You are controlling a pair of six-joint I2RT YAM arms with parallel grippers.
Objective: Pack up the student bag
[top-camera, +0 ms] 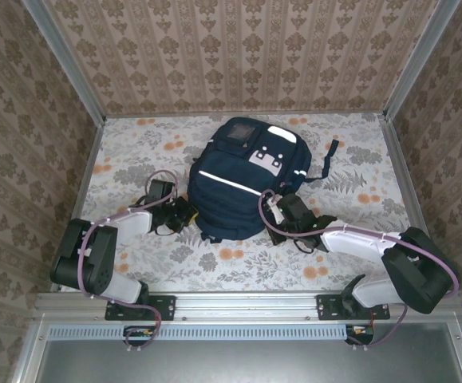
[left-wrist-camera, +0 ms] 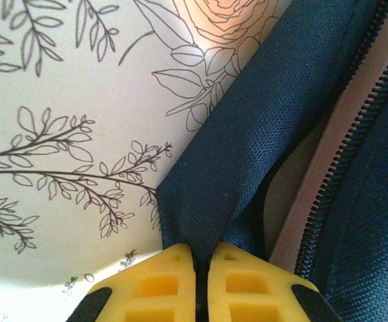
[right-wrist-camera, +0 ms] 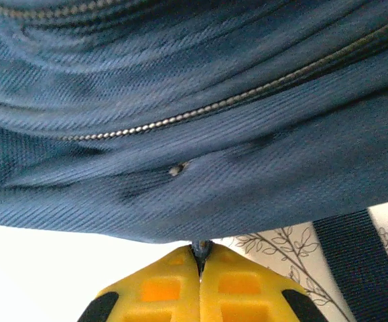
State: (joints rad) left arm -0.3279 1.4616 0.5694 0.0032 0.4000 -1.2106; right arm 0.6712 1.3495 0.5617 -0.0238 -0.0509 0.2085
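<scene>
On floral table (top-camera: pixel 135 152), navy student bag (top-camera: pixel 232 203), white stripe (top-camera: pixel 227 181)

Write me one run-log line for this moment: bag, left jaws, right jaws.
navy backpack: lying on floral table | left jaws: shut on fabric flap beside open zipper | right jaws: shut on bag's fabric edge

1 student bag (top-camera: pixel 229 191), 2 arms (top-camera: pixel 127 225) (top-camera: pixel 358 241), 1 left pincer (left-wrist-camera: pixel 202 258), 1 right pincer (right-wrist-camera: pixel 200 253), 1 table (top-camera: pixel 350 171)
</scene>
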